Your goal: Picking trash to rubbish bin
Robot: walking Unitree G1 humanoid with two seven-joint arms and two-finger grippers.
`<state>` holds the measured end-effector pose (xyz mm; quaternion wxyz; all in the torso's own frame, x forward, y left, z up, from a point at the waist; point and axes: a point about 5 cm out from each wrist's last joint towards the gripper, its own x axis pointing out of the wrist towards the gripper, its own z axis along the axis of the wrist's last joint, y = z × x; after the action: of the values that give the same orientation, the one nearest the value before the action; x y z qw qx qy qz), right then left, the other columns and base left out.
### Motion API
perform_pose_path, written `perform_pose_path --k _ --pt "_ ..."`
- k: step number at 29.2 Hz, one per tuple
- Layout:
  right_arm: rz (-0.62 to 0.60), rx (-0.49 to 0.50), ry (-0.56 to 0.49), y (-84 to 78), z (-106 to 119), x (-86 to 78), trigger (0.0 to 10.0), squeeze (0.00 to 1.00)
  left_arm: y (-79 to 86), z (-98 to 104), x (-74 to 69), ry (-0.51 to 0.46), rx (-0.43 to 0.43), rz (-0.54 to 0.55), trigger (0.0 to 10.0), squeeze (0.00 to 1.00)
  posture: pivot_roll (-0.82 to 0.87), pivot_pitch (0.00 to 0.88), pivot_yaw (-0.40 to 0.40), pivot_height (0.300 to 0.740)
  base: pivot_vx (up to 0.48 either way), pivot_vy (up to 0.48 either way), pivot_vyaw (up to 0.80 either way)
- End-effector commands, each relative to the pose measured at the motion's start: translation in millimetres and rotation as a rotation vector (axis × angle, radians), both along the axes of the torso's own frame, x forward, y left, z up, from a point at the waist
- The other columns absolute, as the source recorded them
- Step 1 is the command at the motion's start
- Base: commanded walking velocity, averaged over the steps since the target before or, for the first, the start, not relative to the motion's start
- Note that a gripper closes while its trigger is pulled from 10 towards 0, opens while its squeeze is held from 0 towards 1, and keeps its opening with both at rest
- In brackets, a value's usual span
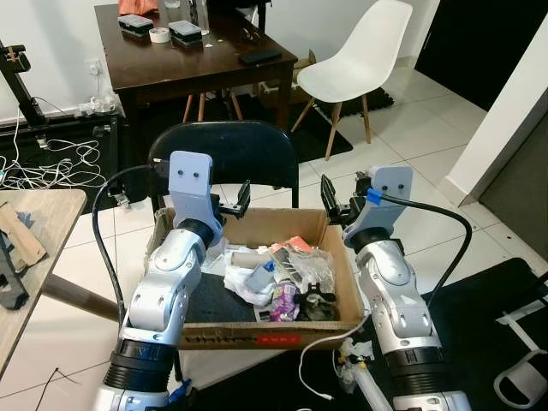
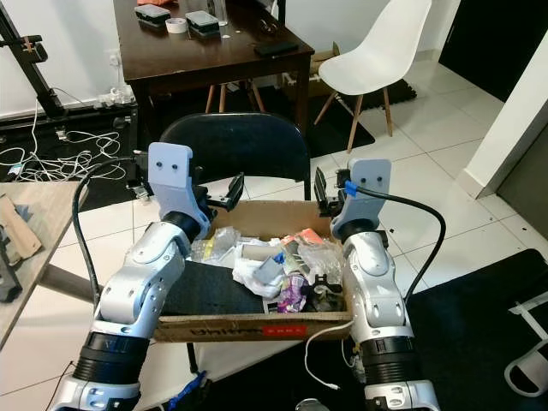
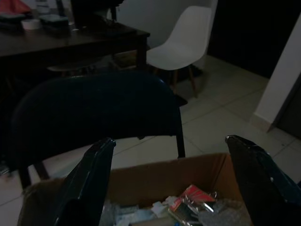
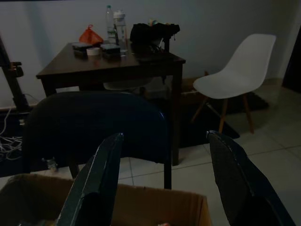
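Both my claws are spread wide and empty: left claw [image 1: 233,204] and right claw [image 1: 336,204] over the cardboard box's [image 1: 257,336] far rim, trash [image 1: 287,278] below, nearer my right.

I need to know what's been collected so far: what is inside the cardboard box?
The cardboard box holds crumpled white paper, clear plastic wrappers and a purple packet; anything beneath the heap is hidden.

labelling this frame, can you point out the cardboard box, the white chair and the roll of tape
cardboard box [image 1: 257,334], left eye view, front wall.
white chair [image 1: 342,79], left eye view, seat.
roll of tape [image 1: 158,35], left eye view, top of the ring.
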<state>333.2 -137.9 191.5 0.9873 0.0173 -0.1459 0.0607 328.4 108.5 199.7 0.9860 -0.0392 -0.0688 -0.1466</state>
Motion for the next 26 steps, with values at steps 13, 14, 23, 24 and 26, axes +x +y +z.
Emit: perform_pose_path --k 13,14,23,24,26 --pt "0.011 0.003 -0.001 2.8 0.9 -1.4 10.0 0.0 -2.8 1.2 -1.1 0.005 -0.003 -0.015 10.0 0.0 0.01 0.149 0.009 0.74 -0.32 0.0 0.0" --pt "0.011 0.003 0.0 3.2 0.6 -1.6 10.0 0.0 -2.6 1.0 -1.2 0.006 -0.002 -0.016 10.0 0.0 0.01 0.149 0.009 0.74 -0.319 0.0 0.0" --pt "0.012 0.006 0.005 3.5 -0.7 -1.4 10.0 0.0 -2.4 1.2 -0.9 0.009 0.001 -0.017 10.0 0.0 0.01 0.149 0.009 0.74 -0.312 0.0 0.0" --pt "0.013 0.006 0.006 3.7 -1.0 -1.4 10.0 0.0 -2.3 1.3 -0.9 0.009 0.002 -0.016 10.0 0.0 0.01 0.149 0.009 0.74 -0.296 0.0 0.0" --pt "0.013 0.007 0.007 3.7 -1.3 -1.5 10.0 0.0 -2.3 1.3 -0.8 0.009 0.003 -0.016 10.0 0.0 0.01 0.149 0.009 0.74 -0.289 0.0 0.0"
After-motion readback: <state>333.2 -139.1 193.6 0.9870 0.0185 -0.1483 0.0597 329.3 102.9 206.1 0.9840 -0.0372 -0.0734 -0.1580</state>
